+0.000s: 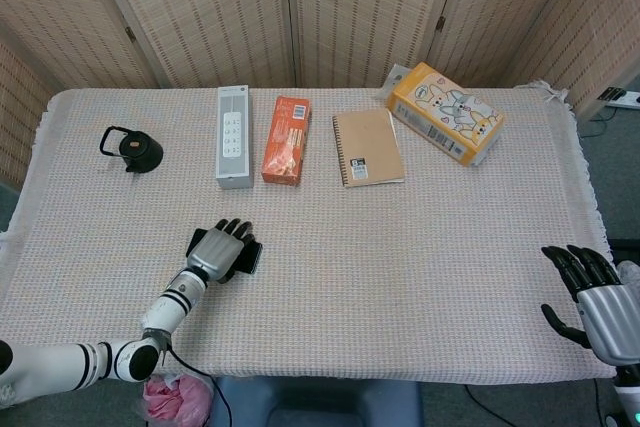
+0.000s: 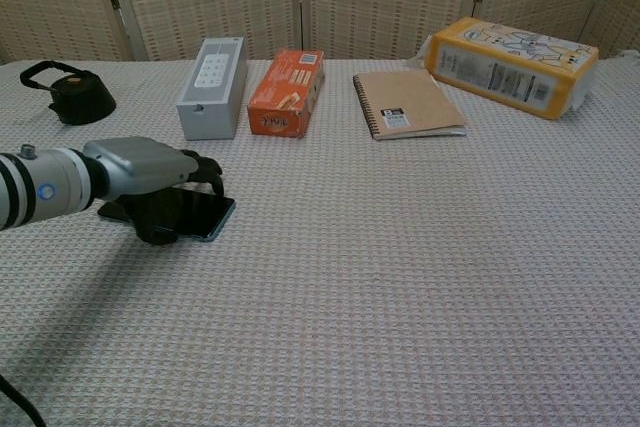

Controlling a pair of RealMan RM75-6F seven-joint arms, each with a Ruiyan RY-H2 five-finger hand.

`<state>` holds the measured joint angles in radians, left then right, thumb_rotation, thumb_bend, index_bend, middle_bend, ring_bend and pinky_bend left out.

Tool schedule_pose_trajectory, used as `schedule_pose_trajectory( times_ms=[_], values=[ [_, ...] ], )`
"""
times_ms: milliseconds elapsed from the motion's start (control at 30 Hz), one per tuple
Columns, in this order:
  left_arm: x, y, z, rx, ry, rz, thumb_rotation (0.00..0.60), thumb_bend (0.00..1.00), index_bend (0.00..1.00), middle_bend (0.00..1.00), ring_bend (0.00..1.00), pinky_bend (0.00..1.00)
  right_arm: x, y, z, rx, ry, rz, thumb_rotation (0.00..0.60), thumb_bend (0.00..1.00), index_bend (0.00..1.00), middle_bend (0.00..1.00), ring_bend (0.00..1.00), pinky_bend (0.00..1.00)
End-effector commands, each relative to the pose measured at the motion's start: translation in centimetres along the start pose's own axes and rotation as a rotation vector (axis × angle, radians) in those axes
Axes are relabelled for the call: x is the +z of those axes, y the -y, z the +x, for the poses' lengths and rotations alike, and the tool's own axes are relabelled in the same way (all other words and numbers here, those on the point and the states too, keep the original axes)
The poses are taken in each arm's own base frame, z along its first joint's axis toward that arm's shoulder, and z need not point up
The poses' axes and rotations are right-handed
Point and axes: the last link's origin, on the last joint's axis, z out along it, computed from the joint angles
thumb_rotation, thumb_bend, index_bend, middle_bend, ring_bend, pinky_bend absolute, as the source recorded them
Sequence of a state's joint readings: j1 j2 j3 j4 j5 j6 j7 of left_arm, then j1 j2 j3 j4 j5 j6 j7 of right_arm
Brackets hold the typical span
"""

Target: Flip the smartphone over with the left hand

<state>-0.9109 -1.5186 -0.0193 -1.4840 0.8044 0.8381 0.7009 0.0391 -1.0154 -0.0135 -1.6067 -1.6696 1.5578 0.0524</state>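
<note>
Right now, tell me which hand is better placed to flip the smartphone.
The left hand: it is already over the smartphone, fingers draped across it. The right hand sits open at the table's far right edge, well away from it.
</note>
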Motion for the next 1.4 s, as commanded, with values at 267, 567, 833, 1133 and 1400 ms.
schedule_pose_trajectory(
  times_ms=[267,567,833,1133,1400],
  values=[
    [0.4,-0.1,-0.2,-0.005,0.012,0.013,0.600,0.34,0.21,0.07,0.03,0.14,0.0,-0.1,0.0,0.002,0.001,0.000,0.600,0.25,0.13,0.17,0.13,0.15],
    [0.8,0.1,-0.1,-0.015,0.012,0.035,0.600,0.34,0.30,0.07,0.03,0.14,0.0,-0.3,-0.1,0.004,0.000,-0.005,0.600,0.25,0.13,0.17,0.13,0.15],
    [0.3,0.3,0.4,-0.124,-0.024,0.028,0.600,0.34,0.43,0.07,0.04,0.14,0.0,-0.3,0.0,0.006,-0.004,-0.001,0.600,0.25,0.13,0.17,0.13,0.15],
    [-1.5,-0.9,2.6,-0.273,-0.092,-0.074,0.600,0.34,0.42,0.07,0.04,0.14,0.1,-0.2,0.0,0.011,-0.009,0.006,0.600,0.25,0.13,0.17,0.13,0.15],
    [-2.8,-3.3,4.5,-0.364,-0.148,-0.188,0.600,0.34,0.41,0.07,0.04,0.14,-0.2,-0.4,0.1,0.013,-0.017,0.003,0.600,0.25,0.13,0.17,0.13,0.15]
  ],
)
